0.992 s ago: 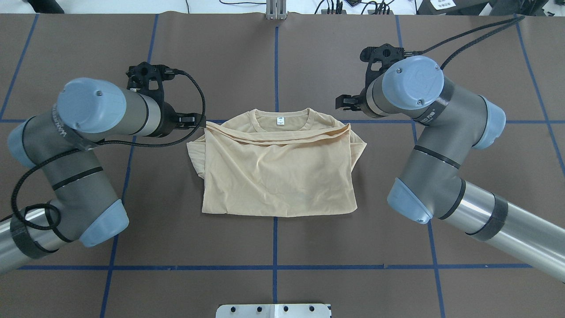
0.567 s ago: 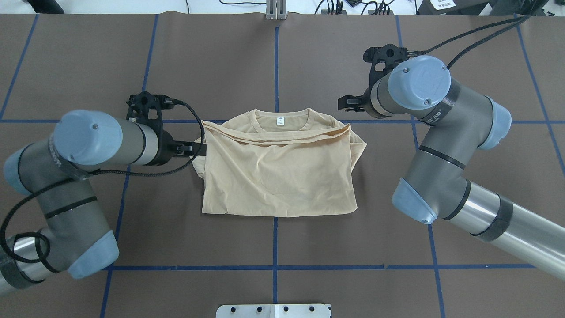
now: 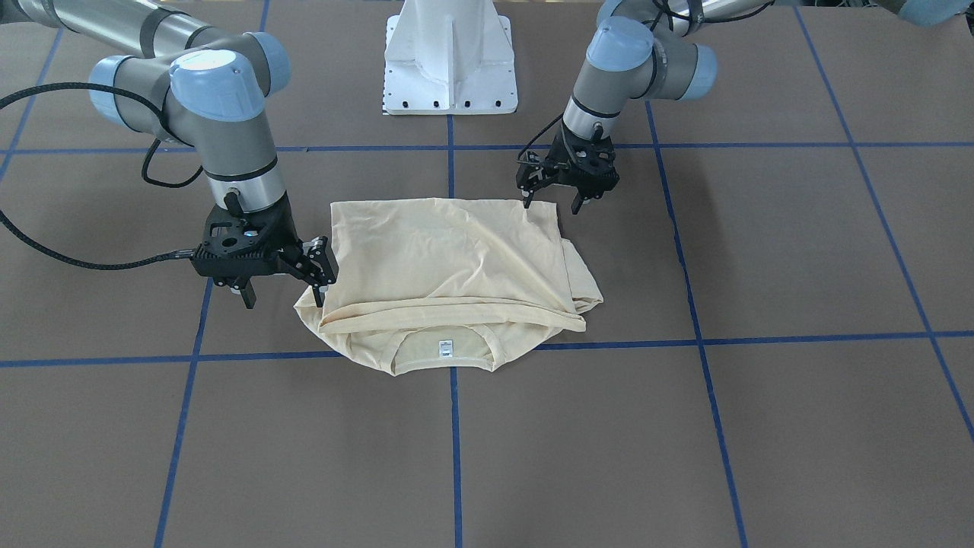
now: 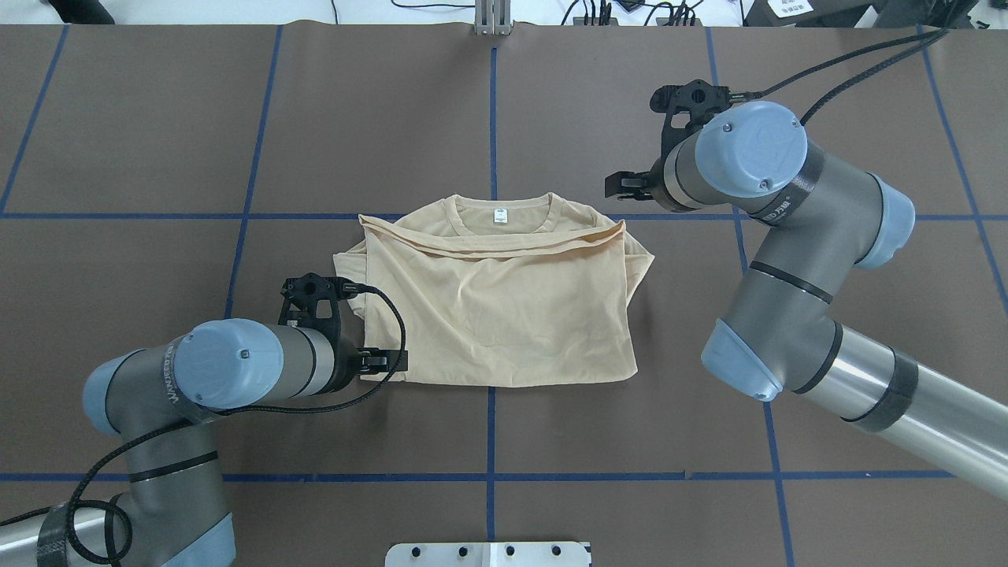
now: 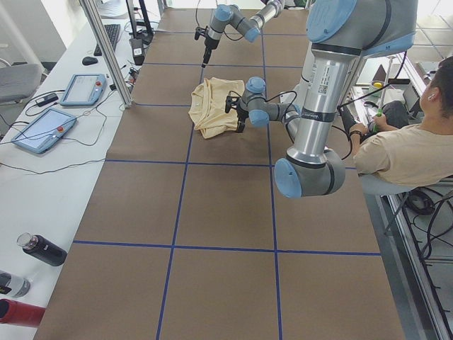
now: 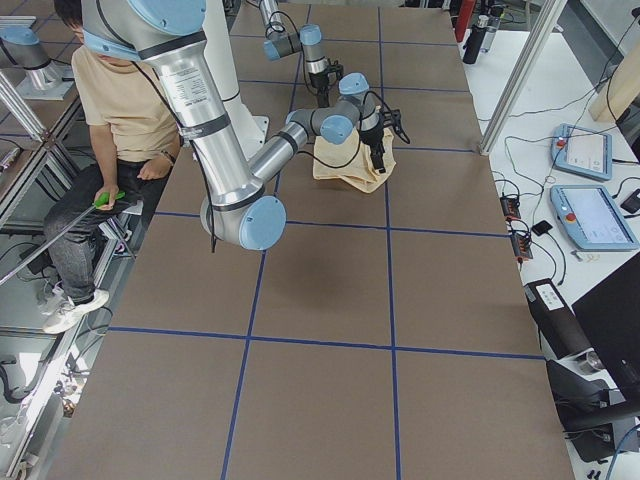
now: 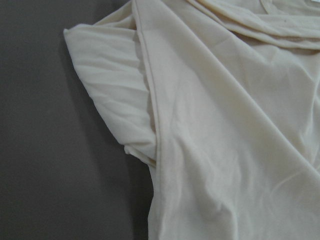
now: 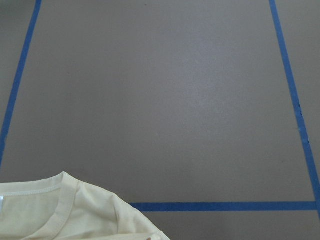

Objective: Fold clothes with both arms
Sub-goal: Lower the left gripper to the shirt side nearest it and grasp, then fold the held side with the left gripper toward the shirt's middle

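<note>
The pale cream-yellow T-shirt lies folded at the table's middle, with the collar and white neck label on the far side; the print is hidden. In the front-facing view the collar faces the camera. My left gripper is open at the shirt's near left corner, seen in the front-facing view with its fingers apart just above the cloth edge. My right gripper is open beside the far right shoulder, fingers spread wide, one fingertip at the shirt's edge. The left wrist view shows the folded sleeve.
The brown table mat carries blue tape lines. The white base pedestal stands on the robot's side. An operator sits beside the robot. Tablets and bottles lie on the side bench.
My left gripper has moved from the shirt's far left corner back along its left edge to the near left corner. The right gripper has hardly moved. The shirt has not moved.
</note>
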Controlling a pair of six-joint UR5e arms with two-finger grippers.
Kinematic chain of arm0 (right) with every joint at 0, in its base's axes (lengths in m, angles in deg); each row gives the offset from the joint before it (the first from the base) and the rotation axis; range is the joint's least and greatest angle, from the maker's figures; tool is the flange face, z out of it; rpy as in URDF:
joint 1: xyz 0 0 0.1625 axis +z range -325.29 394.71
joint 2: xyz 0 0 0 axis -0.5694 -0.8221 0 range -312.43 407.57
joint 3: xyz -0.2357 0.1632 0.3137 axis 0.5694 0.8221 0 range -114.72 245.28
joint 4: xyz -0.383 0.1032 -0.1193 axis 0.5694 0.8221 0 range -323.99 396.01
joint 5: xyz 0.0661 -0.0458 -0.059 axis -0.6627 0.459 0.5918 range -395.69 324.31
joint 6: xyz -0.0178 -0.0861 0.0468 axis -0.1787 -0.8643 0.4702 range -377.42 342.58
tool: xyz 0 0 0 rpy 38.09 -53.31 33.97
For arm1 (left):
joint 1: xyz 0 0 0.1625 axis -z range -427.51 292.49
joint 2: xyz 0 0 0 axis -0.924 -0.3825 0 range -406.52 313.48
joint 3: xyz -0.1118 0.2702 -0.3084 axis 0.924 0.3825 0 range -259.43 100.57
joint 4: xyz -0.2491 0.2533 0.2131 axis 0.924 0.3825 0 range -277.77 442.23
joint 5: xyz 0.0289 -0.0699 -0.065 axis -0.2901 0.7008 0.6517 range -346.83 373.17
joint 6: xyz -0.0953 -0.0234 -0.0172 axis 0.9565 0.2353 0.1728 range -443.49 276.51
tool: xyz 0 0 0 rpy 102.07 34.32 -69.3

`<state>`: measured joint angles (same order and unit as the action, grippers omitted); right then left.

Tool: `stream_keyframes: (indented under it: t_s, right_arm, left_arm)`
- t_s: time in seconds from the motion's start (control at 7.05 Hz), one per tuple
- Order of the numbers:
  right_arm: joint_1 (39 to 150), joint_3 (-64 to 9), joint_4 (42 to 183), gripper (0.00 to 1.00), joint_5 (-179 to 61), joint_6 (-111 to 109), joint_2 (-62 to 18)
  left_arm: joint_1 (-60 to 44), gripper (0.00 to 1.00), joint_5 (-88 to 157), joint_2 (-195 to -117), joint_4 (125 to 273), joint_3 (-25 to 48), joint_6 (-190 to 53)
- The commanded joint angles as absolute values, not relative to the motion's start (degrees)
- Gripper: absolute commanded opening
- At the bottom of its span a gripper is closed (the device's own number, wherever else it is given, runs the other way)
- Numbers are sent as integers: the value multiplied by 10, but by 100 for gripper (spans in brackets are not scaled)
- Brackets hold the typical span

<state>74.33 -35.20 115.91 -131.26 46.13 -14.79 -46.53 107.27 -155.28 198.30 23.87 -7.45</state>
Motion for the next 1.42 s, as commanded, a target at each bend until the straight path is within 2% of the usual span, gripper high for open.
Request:
stream_keyframes:
  t_s: [0.0, 0.14, 0.28, 0.57, 0.85, 1.28]
  right_arm:
    - [743, -353, 1159, 100, -1312, 463, -148]
    - [743, -353, 1159, 100, -1311, 462, -148]
    - [743, -353, 1159, 100, -1311, 462, -149]
    - [743, -354, 1159, 100, -1310, 464, -149]
    - [743, -354, 1159, 100, -1310, 465, -149]
    - [739, -354, 1159, 100, -1310, 469, -148]
  left_arm:
    - [-467, 39, 1072, -1555, 1990, 232, -72]
    - [-467, 14, 1073, -1555, 2005, 232, -71]
    - [-467, 0, 1073, -1555, 2006, 232, -70]
    - [-466, 0, 1072, -1550, 2004, 241, -68]
    - [-455, 0, 1075, -1519, 2002, 283, -83]
    - [-336, 0, 1072, -1523, 2001, 225, -220]
